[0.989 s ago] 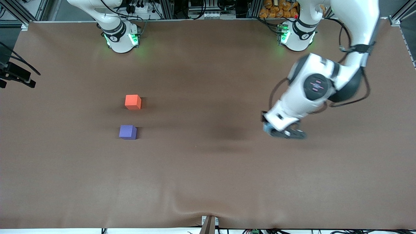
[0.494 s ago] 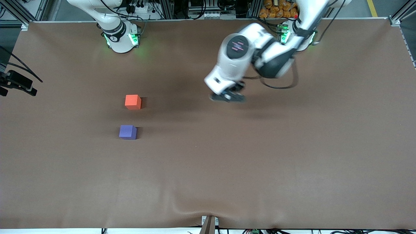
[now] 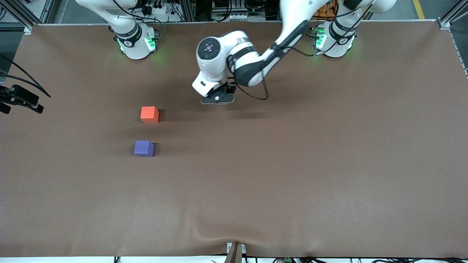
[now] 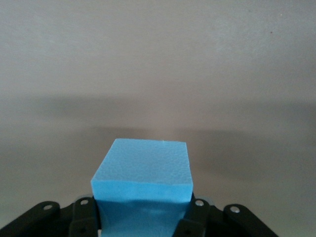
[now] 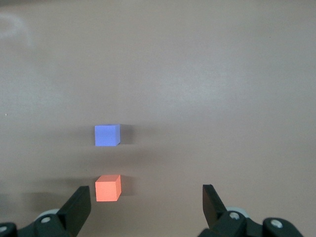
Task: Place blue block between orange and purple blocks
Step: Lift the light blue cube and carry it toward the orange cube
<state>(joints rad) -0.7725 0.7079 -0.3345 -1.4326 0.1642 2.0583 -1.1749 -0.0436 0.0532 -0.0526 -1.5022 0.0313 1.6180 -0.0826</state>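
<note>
Above bare brown table point(image 3: 292, 164), the left gripper point(image 3: 217, 99) holds the single small sky-blue matte cube point(image 4: 141, 185) clamped between its jaws, clear of the surface. Toward the right arm's end sit one orange-red matte cube point(image 3: 149, 114) and one violet-purple matte cube point(image 3: 143, 148), apart, nothing between them. The right gripper point(image 5: 147, 207) waits high, jaws spread wide and empty, over the orange-red cube

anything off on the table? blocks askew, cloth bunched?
Only the brown cloth: it puckers at the edge nearest the camera. Orange block and purple block sit square and apart; the left tool grips the blue block cleanly.
</note>
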